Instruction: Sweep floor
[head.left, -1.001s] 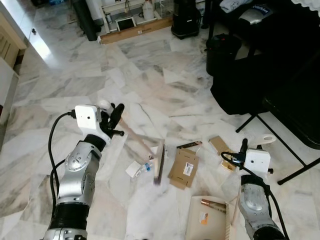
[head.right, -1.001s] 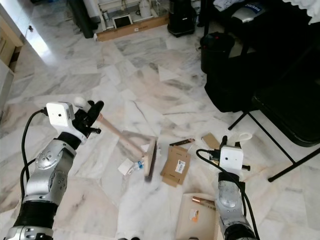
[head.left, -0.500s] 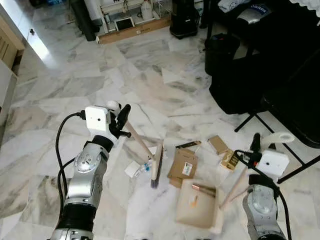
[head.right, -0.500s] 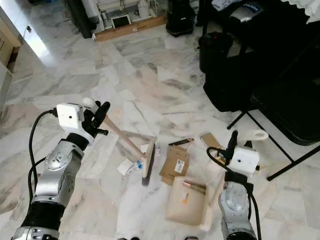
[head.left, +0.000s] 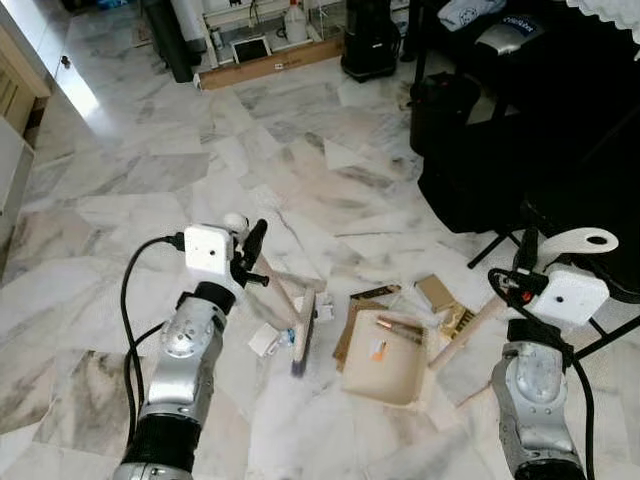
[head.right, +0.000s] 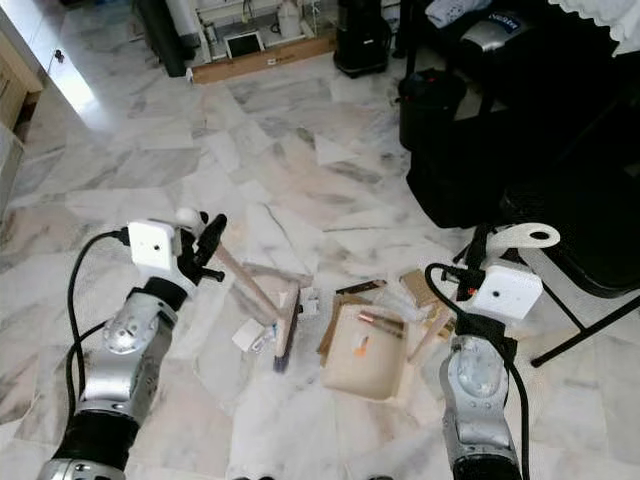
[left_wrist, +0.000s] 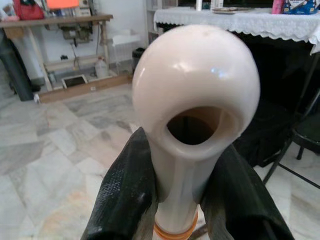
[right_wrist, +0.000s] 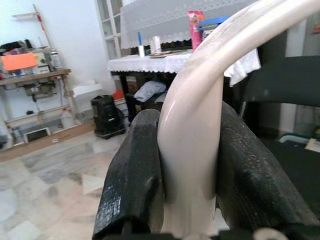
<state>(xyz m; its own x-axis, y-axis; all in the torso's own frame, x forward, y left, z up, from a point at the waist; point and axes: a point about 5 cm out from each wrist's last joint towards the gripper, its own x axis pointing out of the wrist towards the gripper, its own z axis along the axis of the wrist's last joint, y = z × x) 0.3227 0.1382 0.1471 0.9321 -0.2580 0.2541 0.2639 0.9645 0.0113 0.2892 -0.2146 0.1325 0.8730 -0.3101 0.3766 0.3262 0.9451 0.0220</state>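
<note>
Cream brush (head.left: 301, 337) stands head-down on the marble floor (head.left: 150, 180), its bristle edge just left of the dustpan (head.left: 385, 358). My left gripper (head.left: 250, 245) is clamped on the brush's knob end; the handle slopes from there down and to the right. My right gripper (head.left: 525, 250) is clamped on the dustpan handle (head.left: 470, 330), pan mouth facing the brush. Cardboard scraps (head.left: 372, 296) lie between them; I judge a short rightward stroke comes next

It was a lived-in home: a marble-tiled floor (head.left: 150, 170), a lace-covered table (left_wrist: 240, 17) at 2 o'clock, a black folding chair (head.left: 590, 215) at 3, a cluttered shelf (head.left: 270, 25) at 12.
</note>
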